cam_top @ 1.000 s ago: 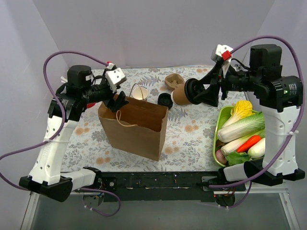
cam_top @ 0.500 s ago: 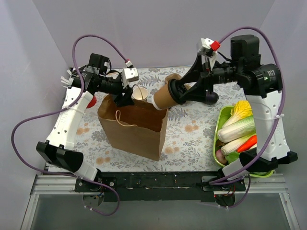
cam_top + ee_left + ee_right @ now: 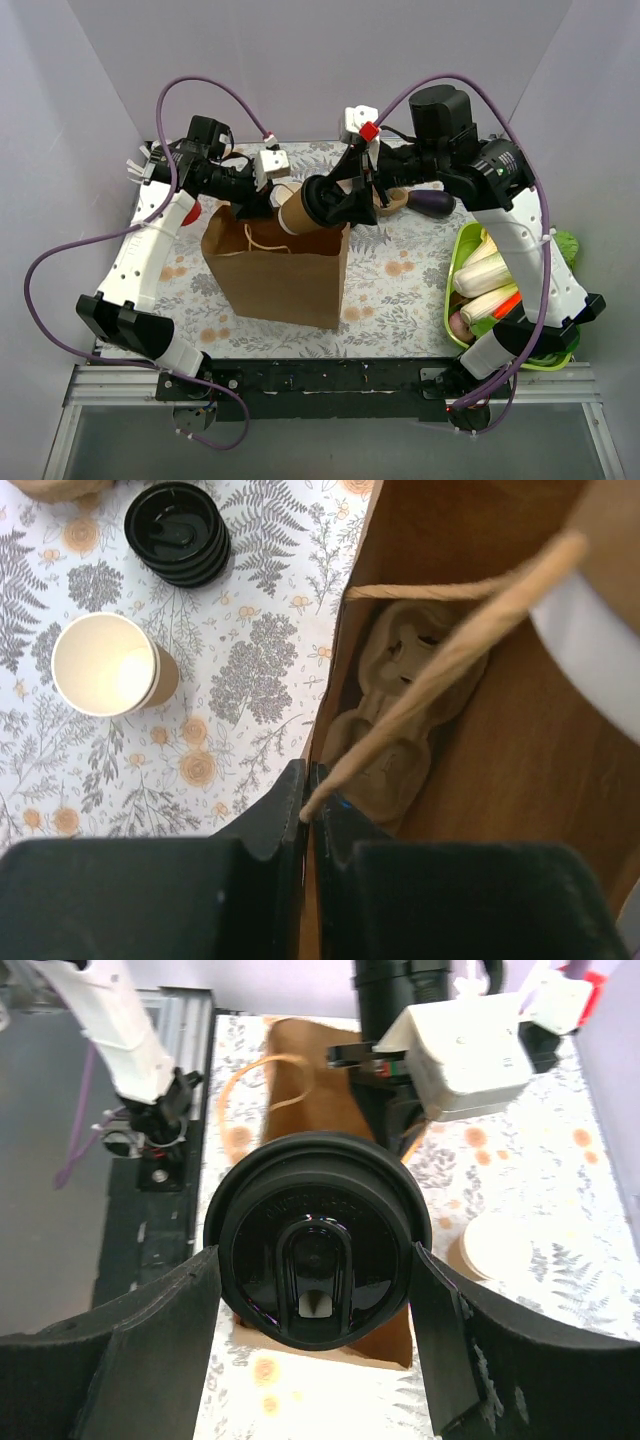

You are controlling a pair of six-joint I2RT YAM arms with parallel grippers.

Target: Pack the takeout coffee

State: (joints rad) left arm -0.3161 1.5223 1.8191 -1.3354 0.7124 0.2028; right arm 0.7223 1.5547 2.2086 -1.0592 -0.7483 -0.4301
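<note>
The takeout coffee (image 3: pixel 294 213), a tan paper cup with a round black lid (image 3: pixel 312 1250), lies tilted on its side over the open mouth of the brown paper bag (image 3: pixel 275 275). My right gripper (image 3: pixel 320 204) is shut on it, one finger on each side of the lid, which faces the wrist camera. At the bag's back left, my left gripper (image 3: pixel 308 802) is shut on the bag's rim and the foot of its paper handle (image 3: pixel 450 650). A brown pulp carrier (image 3: pixel 395 730) lies at the bottom inside the bag.
An open lidless cup (image 3: pixel 105 665) and a stack of black lids (image 3: pixel 178 530) stand on the floral cloth behind the bag. A green tray (image 3: pixel 458 262) of vegetables is at the right edge, an eggplant (image 3: pixel 432 203) behind it. A red cup (image 3: pixel 190 212) sits far left.
My right arm swung left with the coffee, from the table's middle to over the bag's mouth. My left gripper moved to the bag's back rim and closed on it.
</note>
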